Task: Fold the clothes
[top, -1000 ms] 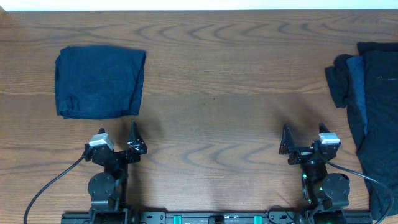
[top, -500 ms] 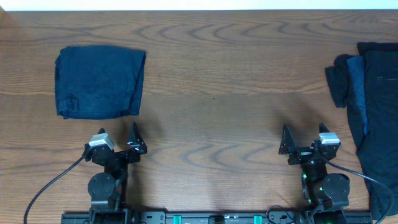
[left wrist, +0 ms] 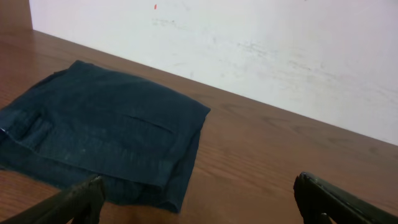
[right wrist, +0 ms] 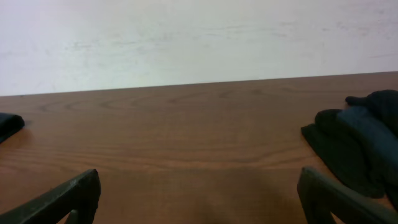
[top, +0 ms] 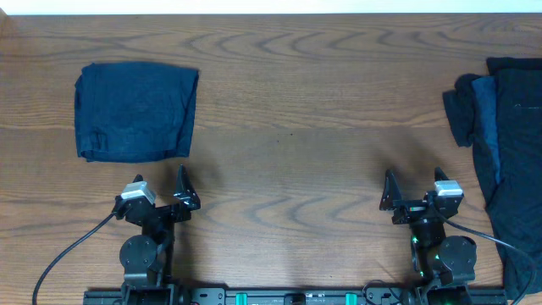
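So, both arms are parked at the near edge of the wooden table (top: 288, 144), and neither one is holding anything. The left gripper (top: 159, 191) has its jaws spread wide. Same story for the right gripper (top: 415, 193): jaws wide apart over bare wood, not touching any cloth. One folded navy garment (top: 135, 112) lies flat as a rough rectangle at the far left, just beyond the left gripper. The left wrist view shows its layered edge facing the camera. The unfolded pile (top: 506, 144) is darker, with a bluish piece tucked into it. It runs along the right edge of the table, off to the side of the right gripper and partly out of frame. A white wall (left wrist: 261, 43) sits behind the table's far edge.
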